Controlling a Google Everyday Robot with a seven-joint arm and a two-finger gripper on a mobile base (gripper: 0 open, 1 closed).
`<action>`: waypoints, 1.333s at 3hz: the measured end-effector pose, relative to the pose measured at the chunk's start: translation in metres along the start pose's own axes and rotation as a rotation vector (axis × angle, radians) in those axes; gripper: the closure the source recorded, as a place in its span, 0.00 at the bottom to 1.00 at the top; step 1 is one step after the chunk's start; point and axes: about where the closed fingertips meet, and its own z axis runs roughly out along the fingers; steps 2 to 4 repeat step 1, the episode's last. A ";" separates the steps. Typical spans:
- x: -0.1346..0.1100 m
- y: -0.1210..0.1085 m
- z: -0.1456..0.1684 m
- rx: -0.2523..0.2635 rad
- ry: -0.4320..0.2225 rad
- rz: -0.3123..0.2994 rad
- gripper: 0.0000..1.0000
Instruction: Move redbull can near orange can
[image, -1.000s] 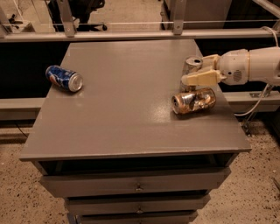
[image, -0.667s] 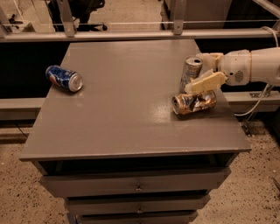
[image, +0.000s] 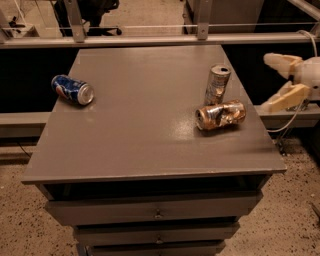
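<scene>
The redbull can (image: 217, 85) stands upright in the right half of the grey table (image: 140, 130), just behind the orange can (image: 220, 115), which lies on its side. The gripper (image: 280, 80) hangs beyond the table's right edge, at the right of the frame, fingers spread wide, empty, apart from both cans. A blue can (image: 73, 89) lies far left

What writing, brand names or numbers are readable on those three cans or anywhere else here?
No text can be read anywhere.
Blue can: round red-white logo, letters too blurred.
Slim silver can: blue patches, markings too blurred.
Orange can: white and dark markings, unreadable.
Gripper, open beyond the right edge of the table: no marking.
</scene>
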 end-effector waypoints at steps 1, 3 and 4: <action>-0.010 0.000 -0.008 -0.004 -0.007 -0.022 0.00; -0.010 0.000 -0.008 -0.004 -0.007 -0.022 0.00; -0.010 0.000 -0.008 -0.004 -0.007 -0.022 0.00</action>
